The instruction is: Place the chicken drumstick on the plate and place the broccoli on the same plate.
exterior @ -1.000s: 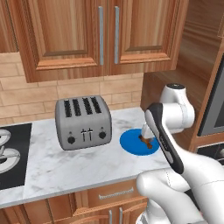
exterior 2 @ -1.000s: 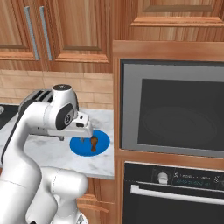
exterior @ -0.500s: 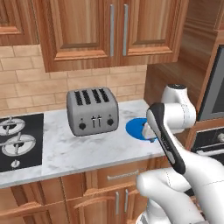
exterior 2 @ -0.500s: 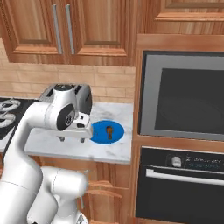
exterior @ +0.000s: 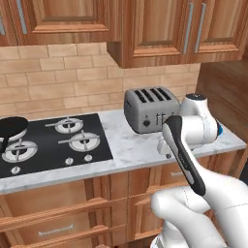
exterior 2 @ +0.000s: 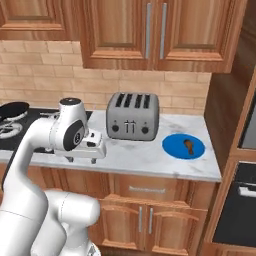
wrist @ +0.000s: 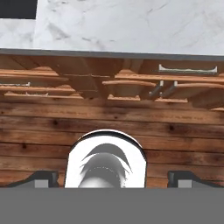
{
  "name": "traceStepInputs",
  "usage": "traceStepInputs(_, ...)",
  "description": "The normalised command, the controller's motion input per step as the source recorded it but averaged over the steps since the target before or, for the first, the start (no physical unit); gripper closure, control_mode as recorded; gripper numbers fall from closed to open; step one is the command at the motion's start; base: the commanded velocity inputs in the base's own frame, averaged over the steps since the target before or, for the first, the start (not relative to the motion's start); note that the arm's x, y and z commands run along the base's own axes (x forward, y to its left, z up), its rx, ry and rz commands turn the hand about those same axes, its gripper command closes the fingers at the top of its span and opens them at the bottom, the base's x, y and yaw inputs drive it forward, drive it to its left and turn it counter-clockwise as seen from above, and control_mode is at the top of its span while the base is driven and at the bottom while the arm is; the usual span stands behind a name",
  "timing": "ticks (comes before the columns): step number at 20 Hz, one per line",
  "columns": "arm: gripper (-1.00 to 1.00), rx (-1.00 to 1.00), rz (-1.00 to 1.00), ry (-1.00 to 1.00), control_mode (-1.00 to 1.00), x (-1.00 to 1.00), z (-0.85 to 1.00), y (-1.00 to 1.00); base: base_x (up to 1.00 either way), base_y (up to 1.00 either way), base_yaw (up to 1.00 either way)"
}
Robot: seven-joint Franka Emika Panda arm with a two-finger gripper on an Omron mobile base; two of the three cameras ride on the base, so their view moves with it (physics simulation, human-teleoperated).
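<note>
The blue plate lies on the marble counter to the right of the toaster, and the orange-brown chicken drumstick rests on it. In the left base view just a blue sliver of the plate peeks out behind my arm. The broccoli is out of view. My gripper hangs open over the counter's front edge, left of the toaster and well away from the plate. In the hand view the gripper has its two fingertips wide apart with nothing held between them.
A silver four-slot toaster stands at the back of the counter. A black gas hob lies to the left with a black frying pan at its far edge. Wall cabinets hang overhead; an oven column stands at the right.
The base has driven left, so the whole scene slid right: the hob and pan came into view. The drumstick stays on the plate. The gripper stays open and now hangs farther left of the plate.
</note>
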Motion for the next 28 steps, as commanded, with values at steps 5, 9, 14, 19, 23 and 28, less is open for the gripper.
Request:
traceStepInputs(5,-1.0,0.0,0.0,0.0,1.0,0.0,0.0,0.0,-0.09,1.0,0.01)
traceStepInputs(9,-1.0,0.0,0.0,0.0,1.0,0.0,0.0,0.0,0.0,1.0,0.0)
traceStepInputs(14,-1.0,0.0,0.0,0.0,1.0,0.0,0.0,0.0,0.01,1.0,0.0)
traceStepInputs(19,-1.0,0.0,0.0,0.0,1.0,0.0,0.0,0.0,0.12,1.0,0.0)
traceStepInputs(23,-1.0,0.0,0.0,0.0,1.0,0.0,0.0,0.0,0.13,1.0,0.0)
traceStepInputs(28,-1.0,0.0,0.0,0.0,1.0,0.0,0.0,0.0,0.19,1.0,0.0)
